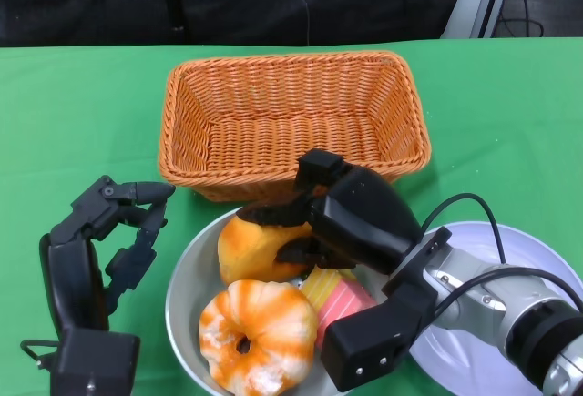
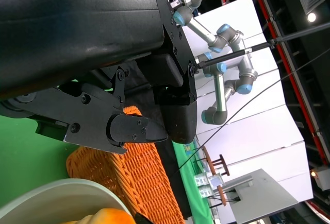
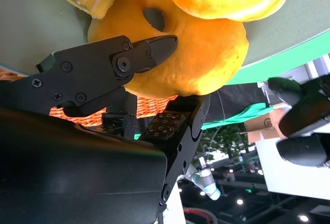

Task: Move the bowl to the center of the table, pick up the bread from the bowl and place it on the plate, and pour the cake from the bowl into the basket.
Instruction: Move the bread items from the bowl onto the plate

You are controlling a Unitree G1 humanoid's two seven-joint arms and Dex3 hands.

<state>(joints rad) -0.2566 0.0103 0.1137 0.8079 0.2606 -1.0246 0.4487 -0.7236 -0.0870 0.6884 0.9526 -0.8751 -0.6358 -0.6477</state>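
A grey bowl point(image 1: 182, 278) sits at the near middle of the green table. It holds an orange bread bun point(image 1: 248, 248), a glazed ring-shaped bread point(image 1: 258, 328) and a pink and yellow cake slice point(image 1: 335, 298). My right hand point(image 1: 355, 223) reaches into the bowl from the right and grips the bun, which still lies in the bowl. In the right wrist view its fingers point(image 3: 129, 64) press the bun point(image 3: 201, 54) from two sides. My left hand point(image 1: 109, 232) hovers just left of the bowl, fingers closed and holding nothing. A white plate point(image 1: 537, 250) lies under my right forearm.
The orange wicker basket point(image 1: 291, 114) stands just behind the bowl, nearly touching its rim, and holds nothing. In the left wrist view the basket point(image 2: 134, 183) and the bowl rim point(image 2: 62, 193) show beyond my left fingers point(image 2: 134, 128). Green cloth stretches on both sides of the basket.
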